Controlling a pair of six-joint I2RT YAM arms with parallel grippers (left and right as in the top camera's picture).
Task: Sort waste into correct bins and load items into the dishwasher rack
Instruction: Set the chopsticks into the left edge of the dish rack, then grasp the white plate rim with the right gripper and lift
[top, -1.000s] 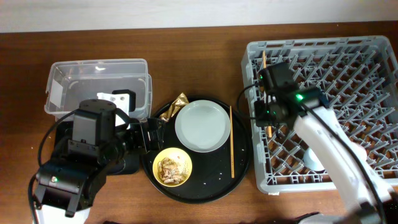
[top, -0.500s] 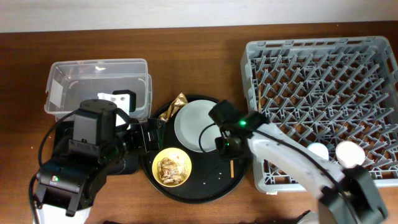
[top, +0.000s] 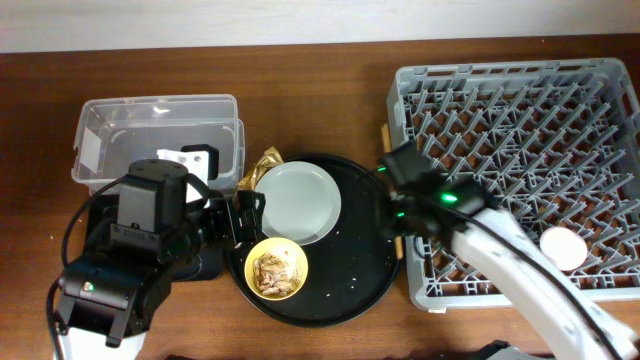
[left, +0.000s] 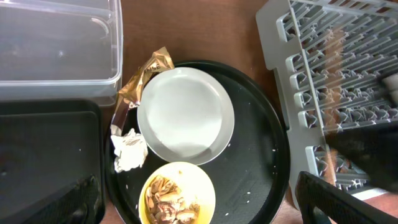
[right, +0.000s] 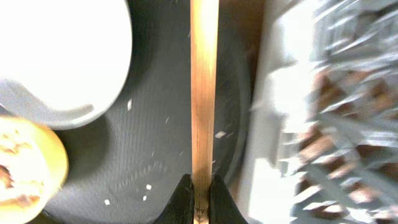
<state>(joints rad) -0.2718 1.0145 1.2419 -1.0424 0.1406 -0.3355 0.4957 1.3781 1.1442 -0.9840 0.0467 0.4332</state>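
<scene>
Chopstick (right: 204, 93) clamped in my right gripper (right: 199, 200), over the black tray (right: 155, 149) beside the rack (top: 520, 150); my left gripper (top: 248, 216) spread wide, empty.

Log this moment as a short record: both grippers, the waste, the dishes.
right gripper: shut on a chopstick, at the right edge of the round tray, next to the rack
left gripper: open, empty, by the plate's left rim
plate: on the round tray, bare
yellow bowl: on the round tray below the plate, holds food scraps
wrapper: across the round tray's upper-left rim, beside the plate
tissue: on the round tray, left of the plate
</scene>
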